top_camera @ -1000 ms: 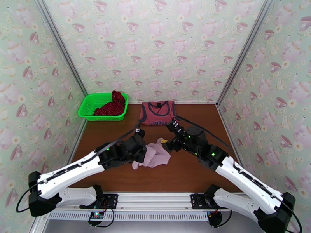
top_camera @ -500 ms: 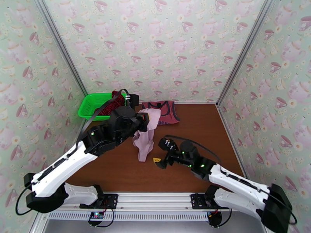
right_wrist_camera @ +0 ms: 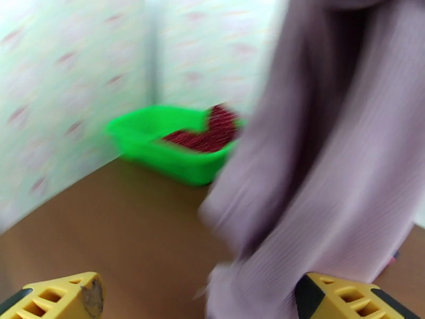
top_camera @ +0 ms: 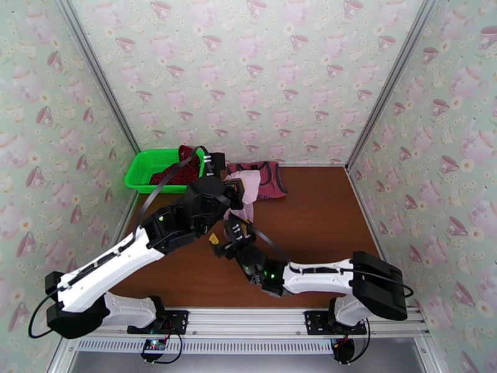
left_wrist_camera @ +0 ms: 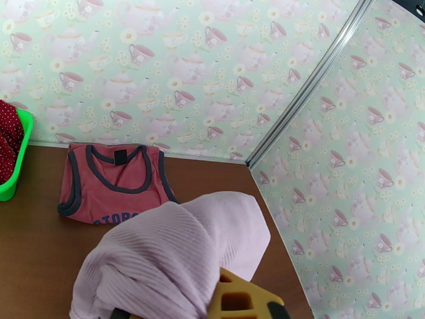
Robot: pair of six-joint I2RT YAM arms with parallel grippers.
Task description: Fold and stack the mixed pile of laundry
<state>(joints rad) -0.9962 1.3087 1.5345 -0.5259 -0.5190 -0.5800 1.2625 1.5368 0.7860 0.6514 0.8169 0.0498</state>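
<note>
left jaws stay clamped on the pale mauve-pink piece. 1 second ago it lay crumpled mid-worktop; now it hangs lifted, near the tank top. right jaws have spread wide and swung in at its hanging end, likely to straighten it for folding. the chest print reads "otoro", partly covered.
</note>
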